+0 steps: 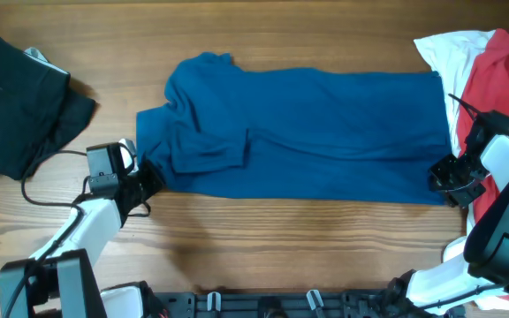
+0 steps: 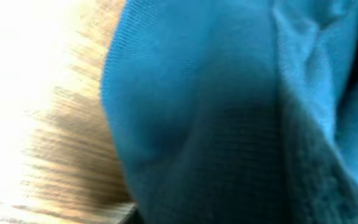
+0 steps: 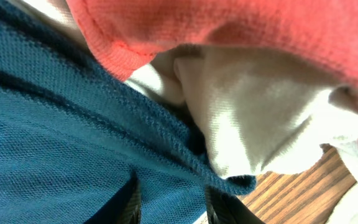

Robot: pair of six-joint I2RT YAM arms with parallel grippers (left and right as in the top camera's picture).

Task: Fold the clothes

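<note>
- Wooden table (image 1: 263, 238) is seen from above, and a broad strip of bare wood is left below the blue shirt.
- Four garments are counted. The blue shirt (image 1: 325, 132) is spread flat at the middle, with its left sleeve folded in over the body.
- One black garment (image 1: 20, 102) is bunched well left of the shirt, apart from it.
- One white garment (image 1: 453, 49) and one red garment (image 1: 502, 75) are heaped against the shirt's right edge and overlap it there.
- Two grippers are counted. The right gripper (image 1: 444, 177) is set at the shirt's lower right corner. In the wrist view its fingers (image 3: 129, 202) are held apart with blue cloth between them.
- The left gripper (image 1: 148, 177) is placed at the shirt's lower left corner. Its fingers are hidden by cloth, so their state cannot be told.
- A black cable (image 1: 47, 199) is looped left of the shirt.
</note>
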